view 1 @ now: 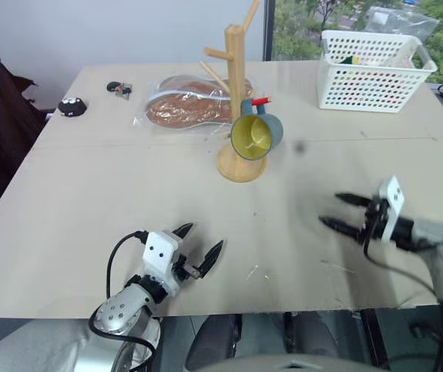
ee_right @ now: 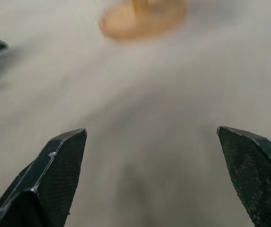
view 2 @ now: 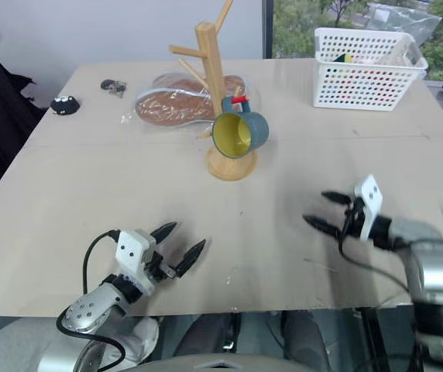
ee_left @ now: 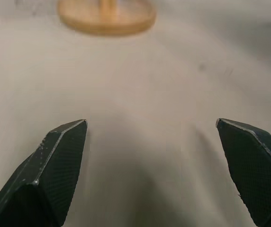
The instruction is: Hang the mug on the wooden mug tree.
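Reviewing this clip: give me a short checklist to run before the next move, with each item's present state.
1. Mug hangs on a peg of the wooden mug tree: ok.
2. Tree stands upright on its base: ok.
3. Left tool open, holding nothing: ok.
4. Right tool open, holding nothing: ok.
5. Both tools well apart from the tree, near the front of the table: ok.
6. Handle seated fully on the peg: cannot tell.
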Controlling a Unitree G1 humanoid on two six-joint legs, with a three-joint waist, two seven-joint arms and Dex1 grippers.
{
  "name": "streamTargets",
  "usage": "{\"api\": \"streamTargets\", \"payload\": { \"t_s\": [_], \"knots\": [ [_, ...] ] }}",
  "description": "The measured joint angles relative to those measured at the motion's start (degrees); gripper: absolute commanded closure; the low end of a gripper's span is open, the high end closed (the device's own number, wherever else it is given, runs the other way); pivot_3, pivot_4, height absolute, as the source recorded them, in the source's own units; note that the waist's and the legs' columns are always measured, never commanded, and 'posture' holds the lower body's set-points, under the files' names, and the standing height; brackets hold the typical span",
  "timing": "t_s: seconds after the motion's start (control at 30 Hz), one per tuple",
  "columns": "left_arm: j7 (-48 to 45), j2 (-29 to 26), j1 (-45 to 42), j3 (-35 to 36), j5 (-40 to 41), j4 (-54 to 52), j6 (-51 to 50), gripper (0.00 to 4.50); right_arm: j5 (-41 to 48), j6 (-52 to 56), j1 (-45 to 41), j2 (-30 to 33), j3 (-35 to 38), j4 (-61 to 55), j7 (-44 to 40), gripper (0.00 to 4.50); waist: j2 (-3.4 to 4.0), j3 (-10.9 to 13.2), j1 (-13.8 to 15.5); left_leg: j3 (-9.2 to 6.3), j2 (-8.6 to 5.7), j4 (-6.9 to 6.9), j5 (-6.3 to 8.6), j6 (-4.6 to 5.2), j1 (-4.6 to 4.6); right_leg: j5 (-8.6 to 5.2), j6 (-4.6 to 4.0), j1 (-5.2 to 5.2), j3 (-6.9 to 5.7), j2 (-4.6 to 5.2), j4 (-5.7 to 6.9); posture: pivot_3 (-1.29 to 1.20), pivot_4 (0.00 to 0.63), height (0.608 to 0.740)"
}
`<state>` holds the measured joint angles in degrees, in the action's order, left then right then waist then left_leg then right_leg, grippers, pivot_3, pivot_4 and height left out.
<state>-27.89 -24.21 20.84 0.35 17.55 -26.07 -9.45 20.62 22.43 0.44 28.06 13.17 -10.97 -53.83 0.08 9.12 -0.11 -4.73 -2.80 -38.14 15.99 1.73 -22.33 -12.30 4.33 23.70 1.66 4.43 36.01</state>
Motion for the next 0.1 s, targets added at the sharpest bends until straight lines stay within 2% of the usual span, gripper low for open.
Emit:
{"api": "streamTargets", "payload": {
  "t_s": [0.1],
  "knots": [
    [-0.76,-1.02,-0.40,-0.05,-0.44,0.06,-0.39,0.00,-0.21,-5.72,5.12,-2.66,1.26,-2.14,3.12,0.05,-0.10,-0.03,-0.55,-0.02,0.03,-0.02,0.03,0.03,0.82,-0.17,-0.16,-0.90,-0.07,-0.02,-0.12,0.00,0.150,0.740]
  ]
}}
